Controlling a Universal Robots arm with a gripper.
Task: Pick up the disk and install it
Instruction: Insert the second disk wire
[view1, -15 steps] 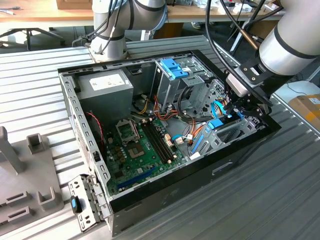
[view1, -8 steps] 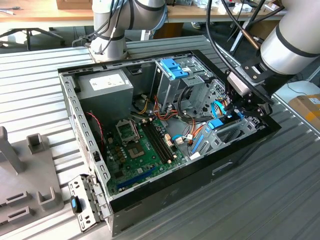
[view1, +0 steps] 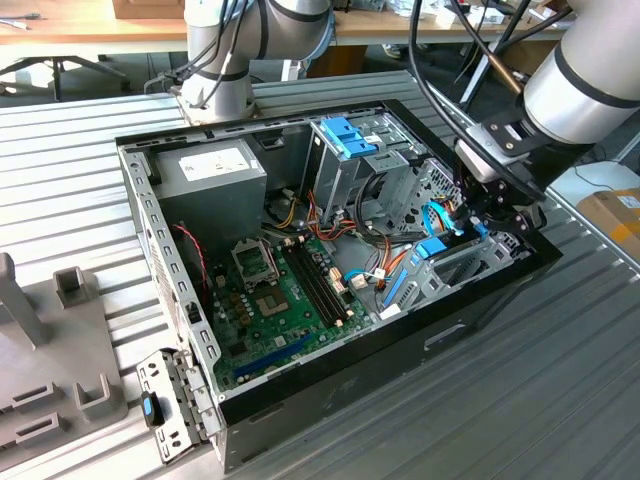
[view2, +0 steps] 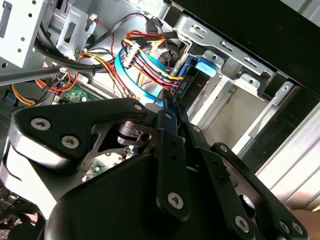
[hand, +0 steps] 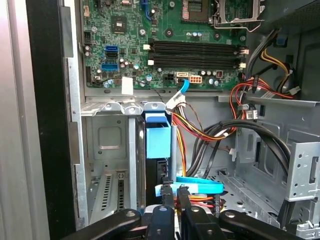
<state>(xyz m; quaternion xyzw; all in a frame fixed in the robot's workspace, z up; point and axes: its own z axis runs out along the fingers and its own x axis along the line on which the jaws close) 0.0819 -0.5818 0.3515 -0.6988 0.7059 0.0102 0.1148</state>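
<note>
The disk (hand: 157, 141) stands on edge in the drive bay at the corner of the open computer case (view1: 455, 330), its light-blue bracket facing up. In the exterior view the disk (view1: 432, 247) lies at the case's right side, just below my gripper (view1: 467, 224). My gripper (hand: 174, 193) hovers at the disk's cabled end, fingertips close together and shut. In the second wrist view my gripper (view2: 169, 105) tapers to a point beside the disk (view2: 204, 66) and its connector. A blue flat cable (hand: 200, 185) runs right behind the tips; whether they pinch it is unclear.
A bundle of coloured wires (hand: 210, 132) crowds the bay's side. The green motherboard (view1: 285, 290), the grey power-supply box (view1: 215, 170) and a tall metal cage with blue tabs (view1: 350, 135) occupy the case. A loose metal bracket (view1: 170, 405) and grey fixtures (view1: 50, 360) lie outside.
</note>
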